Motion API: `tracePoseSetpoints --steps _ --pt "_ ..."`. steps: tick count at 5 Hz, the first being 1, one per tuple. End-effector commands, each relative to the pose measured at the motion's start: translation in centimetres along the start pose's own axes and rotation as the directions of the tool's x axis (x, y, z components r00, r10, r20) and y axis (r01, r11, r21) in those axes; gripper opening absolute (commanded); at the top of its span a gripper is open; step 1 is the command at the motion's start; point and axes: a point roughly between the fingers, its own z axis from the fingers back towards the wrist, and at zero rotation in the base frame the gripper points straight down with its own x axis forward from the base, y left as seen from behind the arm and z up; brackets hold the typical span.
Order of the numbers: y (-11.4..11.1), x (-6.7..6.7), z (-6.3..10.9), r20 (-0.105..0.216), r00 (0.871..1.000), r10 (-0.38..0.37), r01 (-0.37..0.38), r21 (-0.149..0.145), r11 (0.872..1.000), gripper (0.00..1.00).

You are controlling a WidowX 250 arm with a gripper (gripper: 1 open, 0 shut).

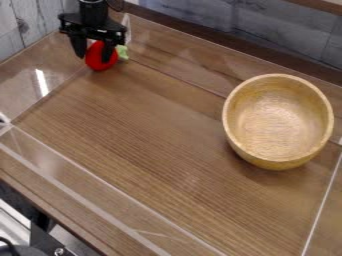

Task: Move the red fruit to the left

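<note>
Overall, a brown wood-grain table (147, 150) fills most of the view, with a clear, see-through barrier (40, 150) running along its edges. A grey plank wall (267, 25) stands behind the table at the top of the picture.

At the right side of the table sits a round tan wooden bowl (278, 120). It stands upright and holds nothing that can be seen. It is well apart from the other items.

At the far left corner of the table, the black pincer (95, 47) points downward from above. Its two fingers (75, 42) stand apart, one on each side of the fruit.

Directly below and between those fingers lies the red fruit (100, 58), resting on the table surface near the left rear corner. Its light-green leafy stem (122, 49) projects to the right, past the right-hand finger. Whether the fingers touch the sides of the fruit cannot be told at this picture size.
</note>
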Motion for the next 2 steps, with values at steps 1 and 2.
tracePoseSetpoints --steps 1,2 --pt "0.76 1.20 3.22 0.072 0.997 0.021 -0.020 -0.013 1.000 0.00" --pt "1.14 1.37 3.48 0.068 0.997 0.042 -0.040 -0.027 0.999 0.00"
